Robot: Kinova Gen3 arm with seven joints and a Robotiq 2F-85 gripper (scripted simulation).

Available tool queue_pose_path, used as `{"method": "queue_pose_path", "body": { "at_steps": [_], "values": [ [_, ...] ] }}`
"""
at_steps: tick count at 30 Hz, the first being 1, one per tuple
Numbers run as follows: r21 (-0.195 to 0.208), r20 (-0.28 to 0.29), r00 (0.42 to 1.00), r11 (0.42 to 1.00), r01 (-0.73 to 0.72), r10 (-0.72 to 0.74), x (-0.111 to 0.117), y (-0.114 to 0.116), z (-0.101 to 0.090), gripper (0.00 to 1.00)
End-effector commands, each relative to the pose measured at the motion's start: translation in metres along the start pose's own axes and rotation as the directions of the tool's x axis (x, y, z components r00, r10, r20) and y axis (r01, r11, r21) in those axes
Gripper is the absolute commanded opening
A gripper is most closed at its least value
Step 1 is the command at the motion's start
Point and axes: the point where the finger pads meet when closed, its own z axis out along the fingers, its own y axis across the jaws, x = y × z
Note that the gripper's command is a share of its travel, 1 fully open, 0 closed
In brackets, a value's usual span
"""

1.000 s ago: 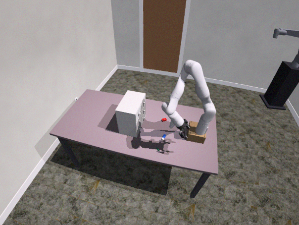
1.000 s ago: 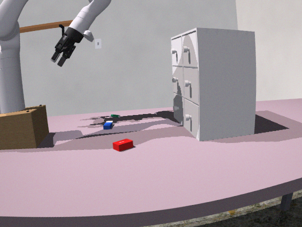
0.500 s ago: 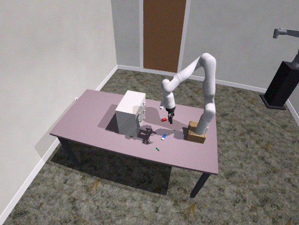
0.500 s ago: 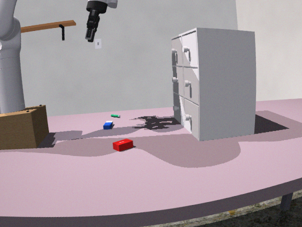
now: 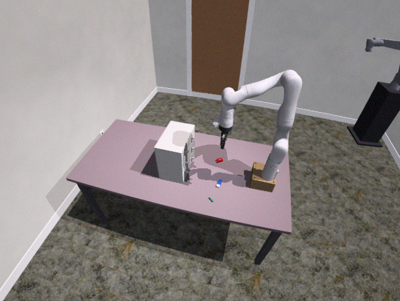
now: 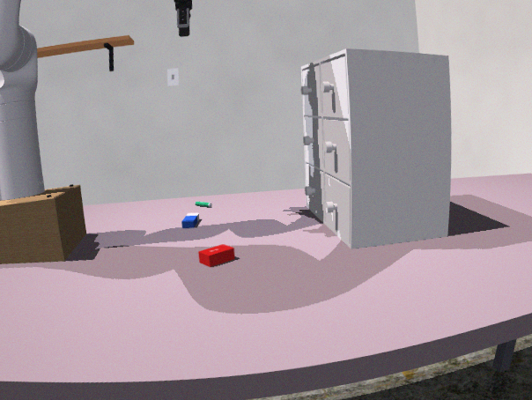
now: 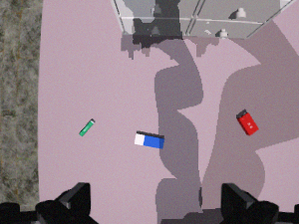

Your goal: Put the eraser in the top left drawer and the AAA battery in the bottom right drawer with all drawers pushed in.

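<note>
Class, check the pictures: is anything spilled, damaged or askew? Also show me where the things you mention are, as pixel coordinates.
Nothing stands out. The chest (image 5: 169,166) (image 6: 398,145) stands upright, its drawers look pushed in, and the eraser (image 5: 219,183) (image 6: 190,221) (image 7: 149,140) and battery (image 5: 210,199) (image 6: 203,204) (image 7: 87,127) lie on the table (image 5: 109,149) (image 6: 286,344) (image 7: 100,79), with no visible damage.

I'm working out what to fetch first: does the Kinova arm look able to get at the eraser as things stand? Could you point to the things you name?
Probably yes: the blue-and-white eraser (image 5: 219,183) (image 6: 190,221) (image 7: 149,140) lies in the open, touching nothing beside it, and the pincer (image 5: 222,148) (image 6: 184,34) (image 7: 155,198) is open and empty.
</note>
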Motion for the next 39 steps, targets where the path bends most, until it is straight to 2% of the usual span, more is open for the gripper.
{"method": "queue_pose_path", "body": {
  "at_steps": [1, 39],
  "values": [
    [0.0, -0.006, 1.0, 1.0, -0.001, 0.001, 0.0005, 0.0004, -0.002, 1.0],
    [0.0, -0.006, 0.999, 0.999, -0.036, 0.036, 0.0009, 0.0004, -0.0025, 1.0]
  ]
}}
